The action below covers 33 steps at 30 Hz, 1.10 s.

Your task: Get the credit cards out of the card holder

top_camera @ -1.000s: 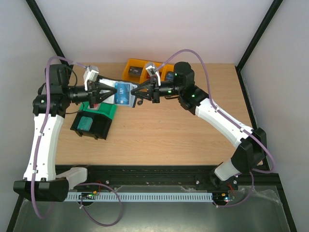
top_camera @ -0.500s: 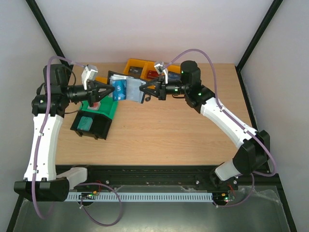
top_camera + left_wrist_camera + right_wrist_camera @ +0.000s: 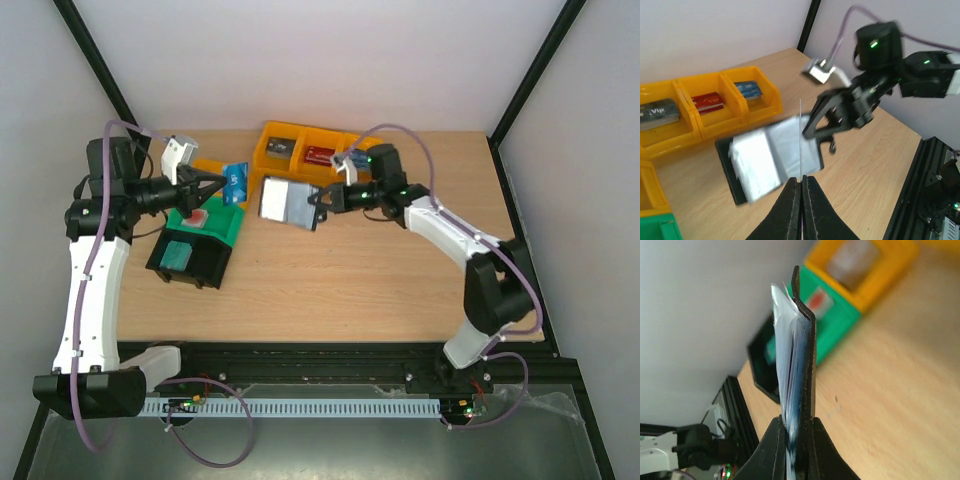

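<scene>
The card holder (image 3: 287, 203) hangs open above the table, a black bifold with pale clear pockets. My right gripper (image 3: 319, 203) is shut on its right edge. In the right wrist view the jaws (image 3: 796, 420) pinch the holder (image 3: 804, 360) edge-on, pocket leaves fanned to the left. My left gripper (image 3: 220, 183) is shut on a blue credit card (image 3: 237, 183), held clear of the holder to its left. Seen from the left wrist, that card (image 3: 801, 140) is a thin vertical edge rising from my shut fingertips (image 3: 801, 179), with the holder (image 3: 770, 160) behind it.
Yellow bins (image 3: 300, 135) at the back hold a grey VIP card (image 3: 657, 112), a red card (image 3: 710, 101) and a blue card (image 3: 748, 89). A green bin (image 3: 222, 232) and a black bin (image 3: 205, 268) with a teal card (image 3: 178, 254) sit under the left arm.
The blue card has come out of the holder. My left gripper drew back left with it, while the right gripper swung the holder right and toward the near side.
</scene>
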Available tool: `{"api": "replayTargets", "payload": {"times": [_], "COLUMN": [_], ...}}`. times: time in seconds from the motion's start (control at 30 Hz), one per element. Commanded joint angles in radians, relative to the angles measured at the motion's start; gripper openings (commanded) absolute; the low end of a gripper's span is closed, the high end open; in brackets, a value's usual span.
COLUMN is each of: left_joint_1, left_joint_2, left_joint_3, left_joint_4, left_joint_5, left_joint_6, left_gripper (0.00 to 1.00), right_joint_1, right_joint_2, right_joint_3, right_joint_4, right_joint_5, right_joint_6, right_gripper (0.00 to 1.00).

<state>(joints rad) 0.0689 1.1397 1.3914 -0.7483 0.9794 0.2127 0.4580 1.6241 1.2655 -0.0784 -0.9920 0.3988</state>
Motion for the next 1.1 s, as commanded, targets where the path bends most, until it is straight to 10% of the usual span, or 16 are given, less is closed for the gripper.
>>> {"api": "replayTargets", "payload": {"times": [0.0, 0.47, 0.67, 0.87, 1.07], "left_joint_1": [0.004, 0.005, 0.005, 0.000, -0.003], "left_joint_2": [-0.014, -0.029, -0.029, -0.036, -0.029], "left_joint_3": [-0.022, -0.103, -0.115, -0.119, -0.124], "left_joint_4": [0.012, 0.064, 0.070, 0.058, 0.058], "left_joint_5": [0.029, 0.063, 0.053, 0.083, 0.145], "left_joint_6": [-0.014, -0.070, -0.074, -0.063, -0.060], "left_gripper": [0.02, 0.02, 0.02, 0.02, 0.02], "right_joint_1": [0.036, 0.045, 0.043, 0.042, 0.140], "right_joint_2": [0.117, 0.401, 0.388, 0.299, 0.078], "right_joint_3": [-0.033, 0.033, 0.063, 0.147, 0.185], "right_joint_4": [-0.126, -0.335, -0.399, -0.502, -0.484], "right_joint_5": [-0.012, 0.065, 0.281, 0.819, 1.038], "right_joint_6": [-0.020, -0.141, -0.113, -0.030, -0.160], "right_gripper": [0.02, 0.02, 0.42, 0.92, 1.00]}}
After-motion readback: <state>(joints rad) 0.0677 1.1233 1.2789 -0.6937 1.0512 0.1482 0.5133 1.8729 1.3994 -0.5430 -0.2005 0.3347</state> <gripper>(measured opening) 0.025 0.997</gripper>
